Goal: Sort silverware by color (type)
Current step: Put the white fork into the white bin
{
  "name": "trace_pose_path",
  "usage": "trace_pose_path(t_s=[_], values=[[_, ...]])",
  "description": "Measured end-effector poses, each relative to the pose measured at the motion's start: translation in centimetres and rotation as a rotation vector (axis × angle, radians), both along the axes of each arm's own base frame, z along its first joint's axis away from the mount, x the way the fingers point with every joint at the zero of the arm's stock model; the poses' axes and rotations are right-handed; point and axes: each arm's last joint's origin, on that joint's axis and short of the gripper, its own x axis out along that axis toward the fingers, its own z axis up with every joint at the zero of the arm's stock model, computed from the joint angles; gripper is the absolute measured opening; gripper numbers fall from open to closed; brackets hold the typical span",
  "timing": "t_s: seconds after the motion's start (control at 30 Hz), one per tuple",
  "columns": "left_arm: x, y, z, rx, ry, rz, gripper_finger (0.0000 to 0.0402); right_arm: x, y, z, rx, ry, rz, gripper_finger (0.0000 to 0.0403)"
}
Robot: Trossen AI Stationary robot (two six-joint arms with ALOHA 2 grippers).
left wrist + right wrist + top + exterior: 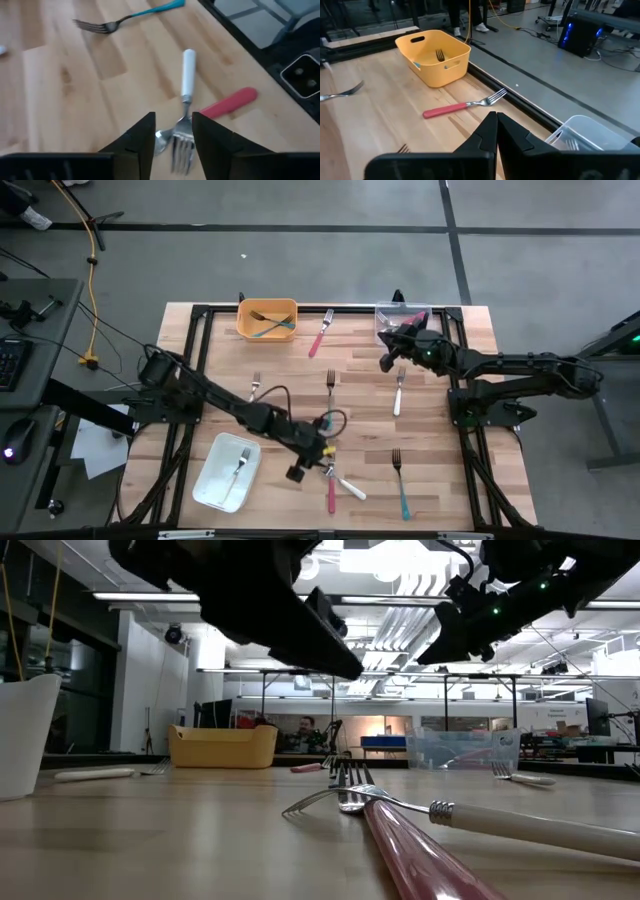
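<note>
Near the table's front edge, a white-handled fork point(188, 70) and a red-handled fork point(230, 102) lie crossed on the wood, also seen as the pair point(335, 480). My left gripper point(172, 135) hovers open just above them, one finger on either side of the white fork's head point(182, 147). My right gripper point(496, 127) is shut and holds nothing. It hangs above the table near the clear container point(398, 320) at the far right. Other silverware lies about: a red fork point(320, 335), a white fork point(399, 395) and a teal fork point(401, 490).
A yellow bin point(268, 318) at the far edge holds forks. A white tray point(215, 480) at the near left holds one fork. Two more forks point(254, 387) point(331, 385) lie mid-table. Black frame rails run along the table's sides.
</note>
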Motion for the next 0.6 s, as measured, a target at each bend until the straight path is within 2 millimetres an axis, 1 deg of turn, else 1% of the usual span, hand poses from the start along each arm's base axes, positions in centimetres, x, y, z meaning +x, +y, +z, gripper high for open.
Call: trace_pose_path(t_s=[0.13, 0.2, 0.33, 0.5, 0.6], values=[[0.9, -2.0, 0.0, 0.027, -0.001, -0.009, 0.0135, 0.3, 0.7, 0.0, 0.001, -0.001, 0.036, 0.0003], [1.7, -2.9, 0.0, 0.052, 0.003, 0.002, 0.0136, 0.4, 1.0, 0.0, -0.001, 0.002, 0.052, 0.0003], [3.5, -4.4, -0.4, 0.077, 0.069, -0.005, 0.0136, 0.5, 1.6, 0.0, 0.005, 0.001, 0.076, 0.0003], [5.5, -5.3, -0.9, 0.134, 0.177, -0.022, 0.0136, 0.6, 1.9, -0.2, 0.006, 0.017, 0.095, 0.0003], [6.7, -5.7, -0.9, 0.164, 0.194, -0.045, 0.0136, 0.5, 1.9, -0.3, 0.007, 0.034, 0.095, 0.0003]])
